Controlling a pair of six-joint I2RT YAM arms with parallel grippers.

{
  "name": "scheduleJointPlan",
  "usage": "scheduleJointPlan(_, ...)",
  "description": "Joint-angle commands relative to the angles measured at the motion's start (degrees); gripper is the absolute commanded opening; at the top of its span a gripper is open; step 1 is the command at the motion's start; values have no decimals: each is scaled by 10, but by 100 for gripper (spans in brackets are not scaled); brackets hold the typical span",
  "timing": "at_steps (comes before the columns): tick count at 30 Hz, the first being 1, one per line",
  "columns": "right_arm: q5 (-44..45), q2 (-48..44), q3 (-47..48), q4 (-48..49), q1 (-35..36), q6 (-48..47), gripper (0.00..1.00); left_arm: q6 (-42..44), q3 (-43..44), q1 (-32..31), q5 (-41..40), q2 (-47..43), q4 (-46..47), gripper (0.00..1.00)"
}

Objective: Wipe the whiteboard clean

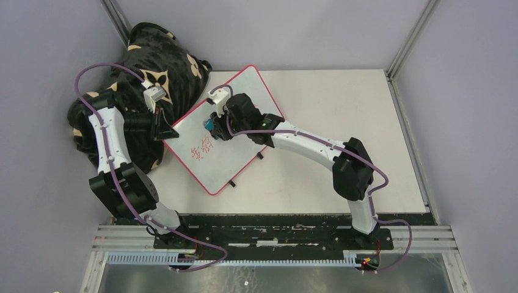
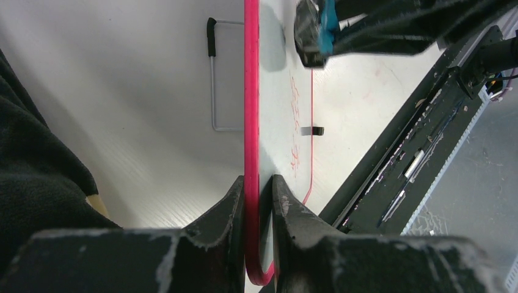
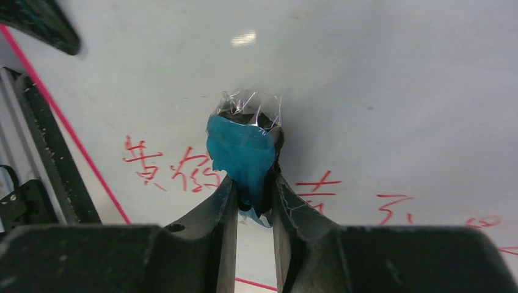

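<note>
The whiteboard (image 1: pixel 235 155) lies tilted on the table, white with a red-pink rim and red handwriting (image 1: pixel 203 151) near its left part. My left gripper (image 1: pixel 166 129) is shut on the board's left rim (image 2: pixel 251 122), one finger on each face. My right gripper (image 1: pixel 215 127) is shut on the blue-and-black eraser (image 3: pixel 241 146), which it holds a little off the board face just above the handwriting (image 3: pixel 171 168). The eraser also shows in the left wrist view (image 2: pixel 314 33), at the top, over the board.
A black patterned cloth (image 1: pixel 153 67) is heaped at the back left, under and behind my left arm. The board's wire stand and black feet (image 1: pixel 261 156) stick out at its edges. A black rail (image 1: pixel 275 229) runs along the near table edge. Grey walls close in the sides.
</note>
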Motion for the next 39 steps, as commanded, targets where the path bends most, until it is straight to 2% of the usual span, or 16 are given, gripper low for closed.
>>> scheduleJointPlan(1,31,-1,6,2,-39,-17,1,60,-12,-3,-49,-9,17,3)
scheduleJointPlan(13,75,-29,-79,26,-159,-37,1,57,-10,-4,-49,-12,17,3)
scheduleJointPlan(22,92,-15,-85,51,-209,-22,1,55,-13,-3,-49,-18,17,3)
scheduleJointPlan(31,43,-23,-91,66,-201,9,1,54,-19,-3,-46,-20,17,3)
scheduleJointPlan(39,37,-34,-103,76,-121,9,1,54,-24,-4,-48,-23,17,3)
